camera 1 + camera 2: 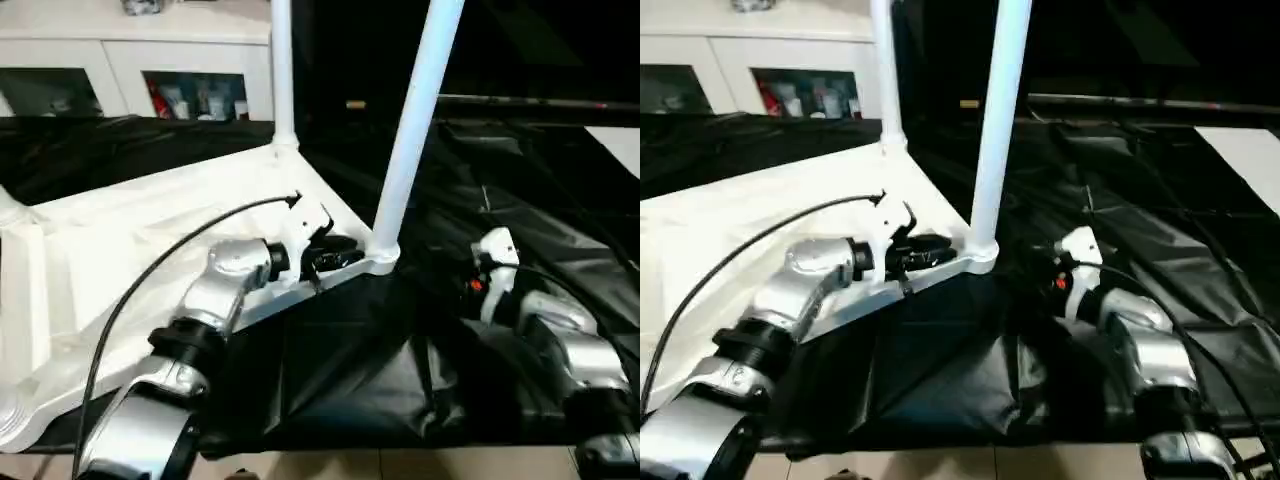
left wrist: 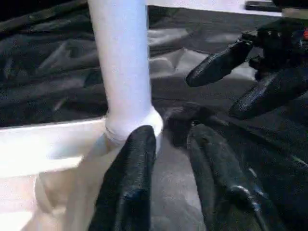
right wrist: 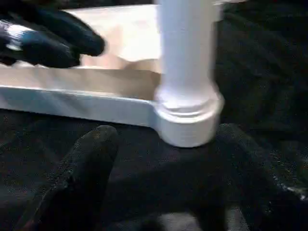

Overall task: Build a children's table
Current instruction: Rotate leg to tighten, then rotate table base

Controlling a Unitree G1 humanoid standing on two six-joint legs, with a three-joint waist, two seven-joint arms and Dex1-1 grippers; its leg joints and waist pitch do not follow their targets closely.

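Tabletop [image 1: 130, 240] lies inverted on black-draped worktop [image 1: 520, 200]; near leg [image 1: 410, 130] stands socketed. Left end effector [image 2: 168, 144] and right end effector [image 3: 163, 159] both apart, empty. Judged next: grip the near leg's base.

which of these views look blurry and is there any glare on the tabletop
Right wrist view: smeared, the leg and right gripper soft. Left wrist view: left gripper out of focus. Eye views: tabletop washed out bright against the dark black sheet.
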